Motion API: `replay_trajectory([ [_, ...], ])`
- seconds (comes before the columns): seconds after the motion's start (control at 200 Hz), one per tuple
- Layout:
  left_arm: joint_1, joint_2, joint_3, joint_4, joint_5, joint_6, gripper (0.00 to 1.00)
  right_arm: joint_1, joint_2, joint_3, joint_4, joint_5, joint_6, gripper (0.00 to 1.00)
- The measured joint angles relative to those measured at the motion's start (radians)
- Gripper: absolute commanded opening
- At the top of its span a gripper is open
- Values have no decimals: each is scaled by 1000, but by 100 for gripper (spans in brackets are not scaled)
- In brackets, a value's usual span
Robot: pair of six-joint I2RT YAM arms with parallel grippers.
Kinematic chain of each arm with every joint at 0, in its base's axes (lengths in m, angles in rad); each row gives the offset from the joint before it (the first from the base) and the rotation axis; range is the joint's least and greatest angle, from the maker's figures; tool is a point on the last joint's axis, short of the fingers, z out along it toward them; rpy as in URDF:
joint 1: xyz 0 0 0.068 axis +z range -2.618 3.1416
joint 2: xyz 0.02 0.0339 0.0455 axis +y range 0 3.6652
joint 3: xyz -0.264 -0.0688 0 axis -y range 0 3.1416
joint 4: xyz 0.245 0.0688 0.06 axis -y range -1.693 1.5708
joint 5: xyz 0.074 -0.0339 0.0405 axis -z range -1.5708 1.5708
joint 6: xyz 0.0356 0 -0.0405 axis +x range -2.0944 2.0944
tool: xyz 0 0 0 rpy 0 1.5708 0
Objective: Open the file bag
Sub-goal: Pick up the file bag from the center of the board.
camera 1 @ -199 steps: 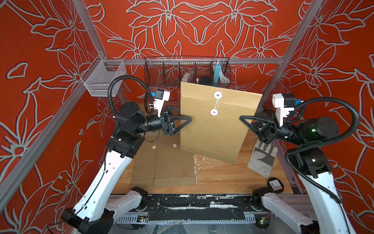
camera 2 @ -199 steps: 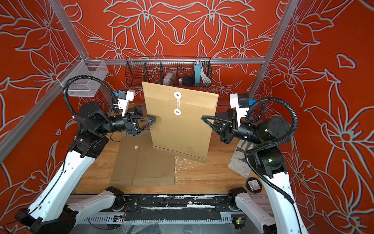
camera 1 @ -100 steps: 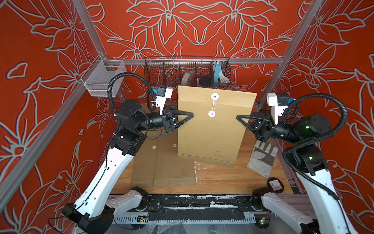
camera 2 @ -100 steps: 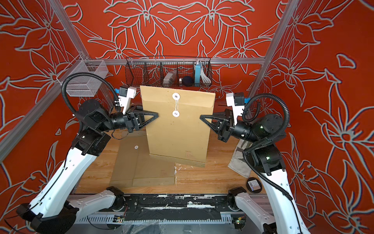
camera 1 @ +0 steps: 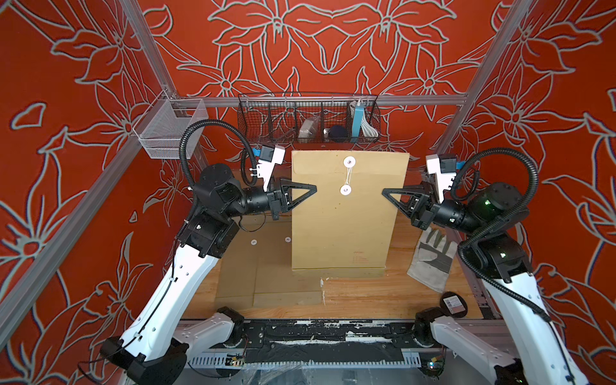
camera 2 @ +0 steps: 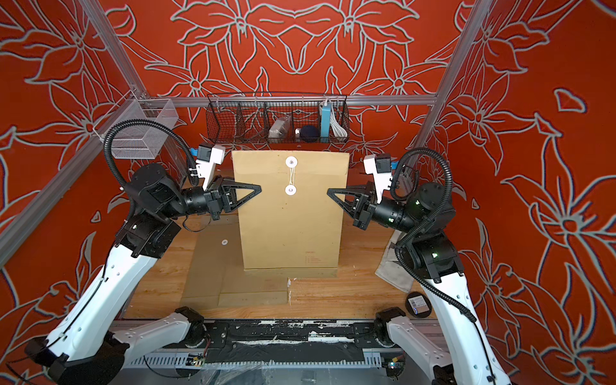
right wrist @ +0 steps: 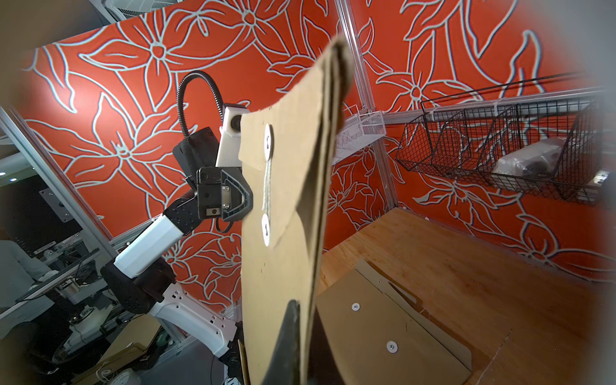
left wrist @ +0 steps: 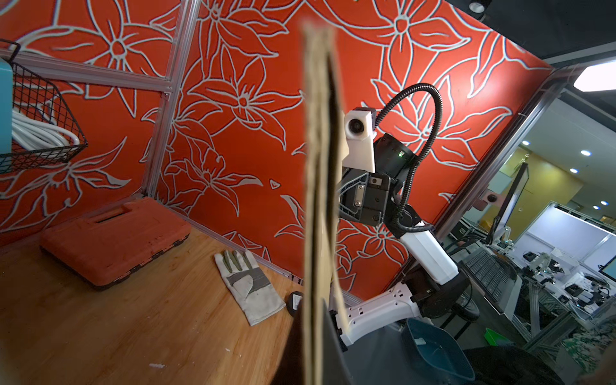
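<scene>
The file bag [camera 1: 343, 226] [camera 2: 290, 230] is a brown kraft envelope hanging upright above the table, flap at the top. A white string [camera 1: 348, 176] runs between two white discs, the upper disc [camera 1: 349, 162] on the flap and the lower disc [camera 1: 345, 190] on the body. My left gripper [camera 1: 313, 187] [camera 2: 258, 188] is shut on the bag's left edge. My right gripper [camera 1: 385, 191] [camera 2: 330, 191] is shut on its right edge. The left wrist view shows the bag [left wrist: 316, 200] edge-on between the left gripper's [left wrist: 313, 303] fingers. The right wrist view shows its face [right wrist: 276, 266] pinched by the right gripper [right wrist: 305, 310].
More brown file bags [camera 1: 266, 266] lie flat on the wooden table under the held one. A grey work glove [camera 1: 433, 260] and a black round tin [camera 1: 453, 304] lie at the right. A black wire basket [camera 1: 308, 116] and a mesh basket [camera 1: 170, 130] hang at the back. An orange tool case [left wrist: 113, 240] lies by the back wall.
My left gripper has closed on the bag's left edge. The bag has swung from tilted to square and upright, shifting slightly left with the right gripper.
</scene>
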Motion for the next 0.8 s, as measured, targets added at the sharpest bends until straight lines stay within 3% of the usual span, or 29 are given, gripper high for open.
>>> replay_trajectory([
  [0.245,-5,-5,0,-65,-42,38,0,5,0,-20,-28,39,-9,0],
  [0.395,-8,-5,3,-150,-91,87,0,7,-1,-19,-124,146,-50,53],
  [0.475,-7,-6,16,-214,-139,126,0,6,2,-17,-187,242,-64,66],
  [0.666,-7,-6,52,-356,-274,223,0,6,34,-14,-323,468,-103,70],
  [0.801,-10,-6,79,-445,-378,290,0,6,63,-14,-351,514,-102,68],
])
